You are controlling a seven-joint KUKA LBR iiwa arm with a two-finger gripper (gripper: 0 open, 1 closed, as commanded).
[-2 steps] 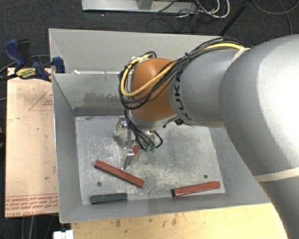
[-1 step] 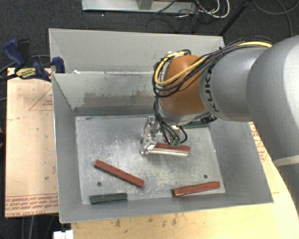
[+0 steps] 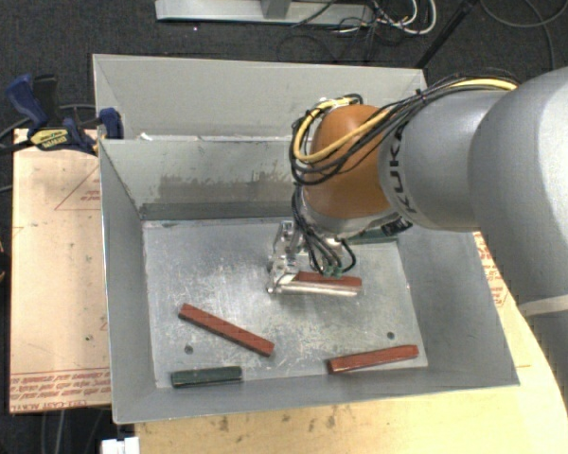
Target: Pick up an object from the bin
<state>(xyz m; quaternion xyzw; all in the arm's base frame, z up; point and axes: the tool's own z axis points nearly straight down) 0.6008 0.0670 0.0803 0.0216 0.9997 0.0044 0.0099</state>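
Arm angles down from right, gripper (image 3: pixel 293 277) low at mid grey metal bin (image 3: pixel 199 253) beside a flat red-brown bar (image 3: pixel 333 280), grip state can't tell; dark green bar (image 3: pixel 205 376) lies front-left.

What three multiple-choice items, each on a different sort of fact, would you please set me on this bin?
1. Where is the pincer?
A. Over the near left corner
B. Over the middle of the floor of the bin, beside a short red-brown stick
C. Outside the bin

2. What colour is the bar by the near wall?
A. Dark green
B. Yellow
C. White

3. How does the long stick left of the middle lie?
A. Upright against a wall
B. Across the bar
C. Flat on the floor, aslant, touching nothing else

Answers:
1 B: the pincer hangs at mid-floor, next to that stick.
2 A: the bar shows dark green against the grey metal.
3 C: bare floor lies all round the long stick.
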